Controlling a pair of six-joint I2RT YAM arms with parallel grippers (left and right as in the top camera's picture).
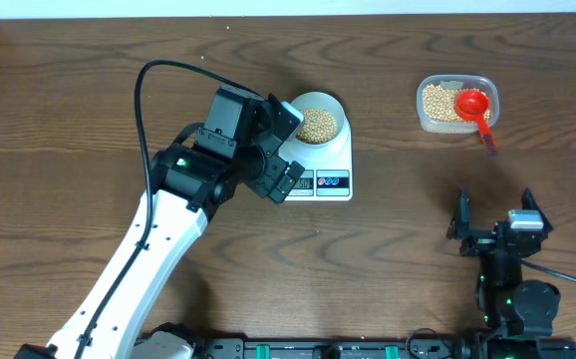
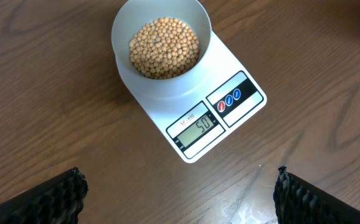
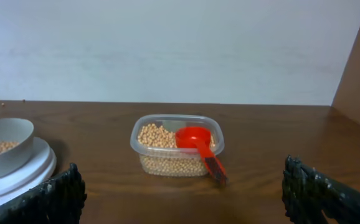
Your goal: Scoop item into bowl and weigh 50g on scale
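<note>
- Table [image 1: 69,120]: scale on the left half, tub on the right, well apart.
- Left jaws [image 2: 179,182]: spread wide, holding nothing, hovering above the table just left of the scale.
- Right jaws [image 3: 181,186]: spread wide too, empty, raised over the table and facing the tub from a way off.
- Scale [image 2: 253,102]: flat on the table, carrying the bowl on its platform.
- Tub [image 1: 423,105]: stock beans inside.
- Bowl [image 2: 161,87]: upright on the scale, behind the readout.
- Scoop [image 1: 473,103]: red, parked in the tub, handle resting over the rim.
- Beans [image 2: 164,46]: they cover the bowl floor, well below the rim.
- Display [image 2: 200,124]: I read 50.
- My call: we're at the weight check and on target. Next move needs no more scooping. Just keep both arms off the scale and back away.
</note>
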